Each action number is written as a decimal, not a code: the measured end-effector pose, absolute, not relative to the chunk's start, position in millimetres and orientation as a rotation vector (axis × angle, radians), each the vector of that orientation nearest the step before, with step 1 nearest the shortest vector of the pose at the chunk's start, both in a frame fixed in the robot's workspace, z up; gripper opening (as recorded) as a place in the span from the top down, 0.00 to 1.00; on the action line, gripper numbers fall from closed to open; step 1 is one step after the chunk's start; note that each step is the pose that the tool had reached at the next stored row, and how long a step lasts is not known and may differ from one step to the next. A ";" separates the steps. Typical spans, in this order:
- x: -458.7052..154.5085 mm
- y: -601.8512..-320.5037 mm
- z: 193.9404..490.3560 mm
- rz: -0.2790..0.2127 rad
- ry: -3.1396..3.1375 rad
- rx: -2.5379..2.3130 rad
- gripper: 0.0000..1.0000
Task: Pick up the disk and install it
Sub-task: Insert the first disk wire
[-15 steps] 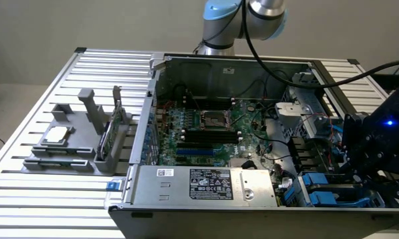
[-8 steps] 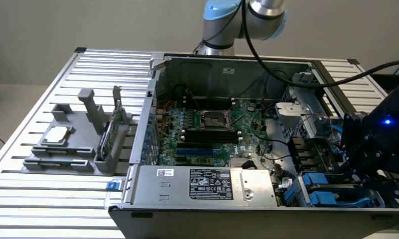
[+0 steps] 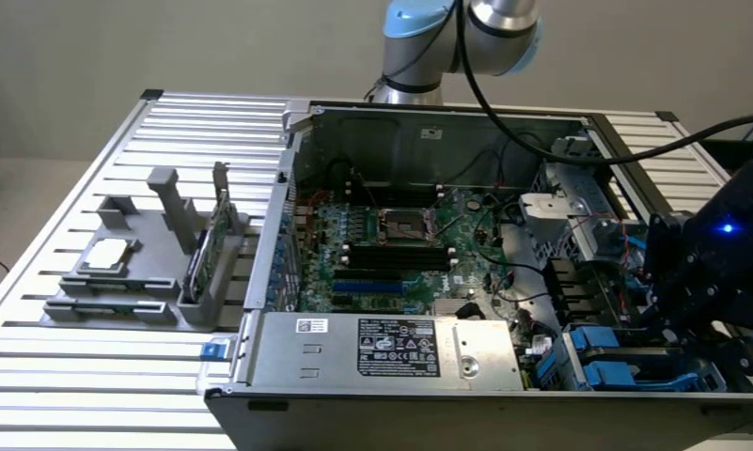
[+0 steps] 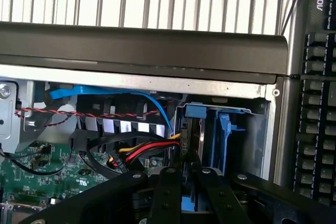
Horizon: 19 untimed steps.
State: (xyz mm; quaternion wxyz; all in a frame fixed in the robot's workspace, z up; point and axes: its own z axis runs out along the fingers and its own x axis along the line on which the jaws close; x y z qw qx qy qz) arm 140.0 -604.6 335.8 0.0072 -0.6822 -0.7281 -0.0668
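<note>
The disk (image 4: 191, 145) stands on edge in the blue-railed drive bay (image 4: 227, 129) at the corner of the open computer case (image 3: 477, 399); I see its thin dark edge with a blue rail piece on it. My gripper (image 4: 188, 195) reaches down over it, and its black fingers (image 4: 166, 192) sit close on either side of the disk's edge, shut on it. In the exterior view the gripper (image 3: 717, 349) hangs at the right of the case, over the blue bay (image 3: 612, 365).
Red, yellow, black and blue cables (image 4: 142, 150) lie just beside the bay. The motherboard (image 3: 389, 244) and power supply (image 3: 389, 348) fill the case. A grey stand (image 3: 138, 282) on the slatted table holds a small silver chip (image 3: 108, 256) and an upright green card (image 3: 208, 252). A keyboard (image 4: 320, 108) lies outside the case.
</note>
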 end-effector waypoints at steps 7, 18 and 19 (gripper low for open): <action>137.9 -604.6 335.7 -0.224 -2.271 -2.156 0.83; 134.5 -604.6 335.3 -0.242 -2.258 -2.190 0.83; 134.4 -604.6 335.2 -0.242 -2.255 -2.193 0.83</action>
